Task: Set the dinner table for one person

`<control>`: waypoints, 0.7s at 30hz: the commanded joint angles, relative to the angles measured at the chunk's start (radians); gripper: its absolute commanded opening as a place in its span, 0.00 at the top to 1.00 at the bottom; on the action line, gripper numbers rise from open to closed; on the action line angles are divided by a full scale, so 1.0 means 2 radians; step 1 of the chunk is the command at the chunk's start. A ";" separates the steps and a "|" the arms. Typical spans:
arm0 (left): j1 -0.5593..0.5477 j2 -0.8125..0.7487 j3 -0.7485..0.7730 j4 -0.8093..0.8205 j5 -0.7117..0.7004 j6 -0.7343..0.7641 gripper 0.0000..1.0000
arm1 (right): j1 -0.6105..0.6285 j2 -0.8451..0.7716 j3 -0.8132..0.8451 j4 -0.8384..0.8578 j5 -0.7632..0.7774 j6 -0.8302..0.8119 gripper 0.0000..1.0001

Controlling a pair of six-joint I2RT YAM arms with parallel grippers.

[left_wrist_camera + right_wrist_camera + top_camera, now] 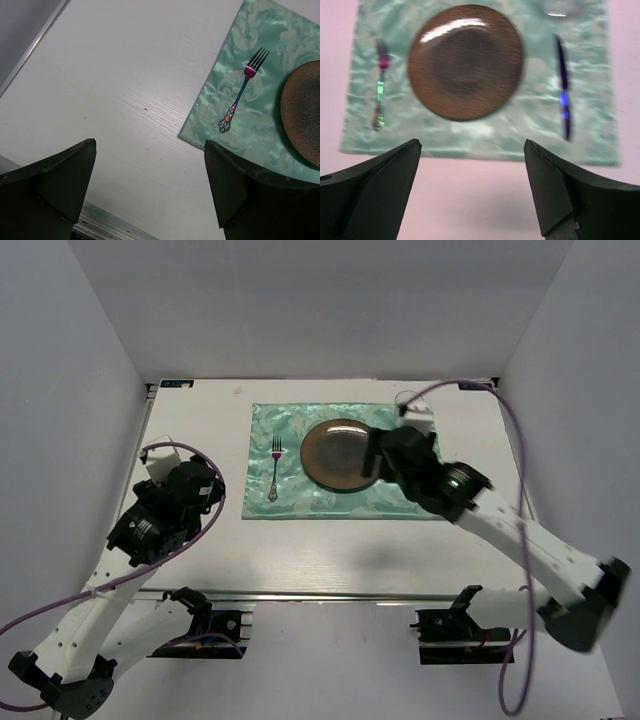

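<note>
1. Worktop (300, 550) carries green placemat (300, 495) with brown plate (465, 62), fork (380, 82), knife (563, 95).
2. Left claw (150, 150) spread wide, empty, over bare worktop.
3. Right claw (472, 150) spread wide, empty, above placemat's right side.

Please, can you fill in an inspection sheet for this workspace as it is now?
Surface: white table, green placemat flat on it.
Job's things: plate mid-mat; fork left of it; knife right of it; glass at far right corner.
Clutter: nothing seen.
End effectors: left end effector open, empty, over bare table; right end effector open, empty, above the placemat's right side.
Cables: purple cables loop by each arm.
Surroundings: plain white walls.
</note>
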 commanded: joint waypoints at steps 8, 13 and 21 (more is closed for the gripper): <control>-0.003 -0.051 0.079 -0.116 -0.028 -0.005 0.02 | -0.001 -0.260 -0.039 -0.252 0.103 0.010 0.11; -0.003 -0.094 0.059 -0.094 0.022 0.010 0.02 | -0.001 -0.317 -0.036 -0.287 0.106 0.007 0.11; -0.003 -0.089 0.061 -0.105 0.049 -0.017 0.02 | 0.000 -0.351 -0.032 -0.323 0.145 0.035 0.11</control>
